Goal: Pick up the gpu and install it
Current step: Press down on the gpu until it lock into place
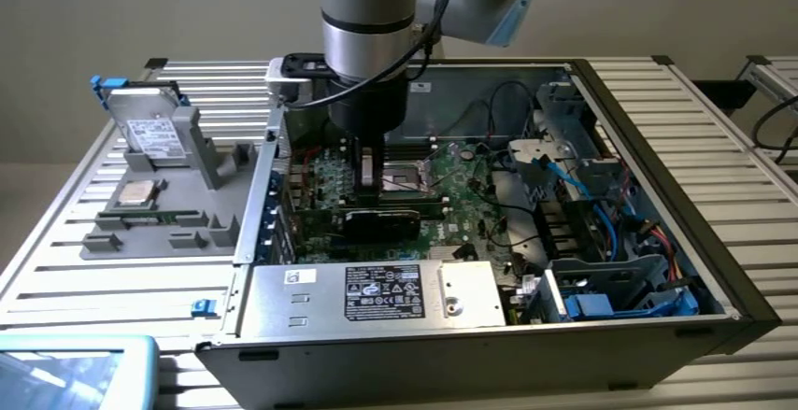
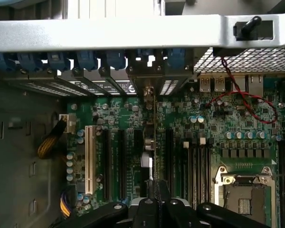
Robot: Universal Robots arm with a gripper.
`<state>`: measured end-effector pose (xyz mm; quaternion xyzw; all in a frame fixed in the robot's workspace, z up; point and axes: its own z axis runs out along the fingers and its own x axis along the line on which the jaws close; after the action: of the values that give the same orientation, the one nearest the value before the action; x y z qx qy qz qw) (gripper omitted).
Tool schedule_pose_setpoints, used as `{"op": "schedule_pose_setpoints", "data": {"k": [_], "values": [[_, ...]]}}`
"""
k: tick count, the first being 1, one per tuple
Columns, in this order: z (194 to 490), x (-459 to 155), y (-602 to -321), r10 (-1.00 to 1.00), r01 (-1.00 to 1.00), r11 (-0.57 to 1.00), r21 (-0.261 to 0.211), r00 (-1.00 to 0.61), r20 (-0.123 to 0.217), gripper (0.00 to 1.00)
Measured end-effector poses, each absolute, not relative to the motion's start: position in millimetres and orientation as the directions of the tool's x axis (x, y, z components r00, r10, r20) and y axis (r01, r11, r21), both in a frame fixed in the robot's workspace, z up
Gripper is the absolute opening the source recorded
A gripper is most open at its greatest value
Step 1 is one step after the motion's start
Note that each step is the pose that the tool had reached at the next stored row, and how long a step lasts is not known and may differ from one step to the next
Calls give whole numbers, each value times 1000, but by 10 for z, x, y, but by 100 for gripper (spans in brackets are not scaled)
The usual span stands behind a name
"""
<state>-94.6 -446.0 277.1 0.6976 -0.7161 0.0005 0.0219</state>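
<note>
Fingers: black gripper (image 2: 154,202) clamped on the thin green-board gpu (image 2: 149,137)
Place: upright over the green motherboard (image 2: 213,128)
Care: I'd keep the card edge square to its slot

Plain beige-grey wall (image 1: 163,8) behind, evenly lit, no shadows of note. Surface (image 1: 698,120) of ribbed aluminium slats, pale silver, running across whole scene. Second slatted piece (image 1: 776,78) at exterior view's right edge, dark gap between. Black cables (image 1: 763,130) hanging there.
</note>
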Motion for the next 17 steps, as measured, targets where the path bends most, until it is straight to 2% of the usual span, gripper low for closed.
{"op": "schedule_pose_setpoints", "data": {"k": [17], "values": [[2652, -945, -4494, -999, -999, 27, 30, -26, 33, 12]]}}
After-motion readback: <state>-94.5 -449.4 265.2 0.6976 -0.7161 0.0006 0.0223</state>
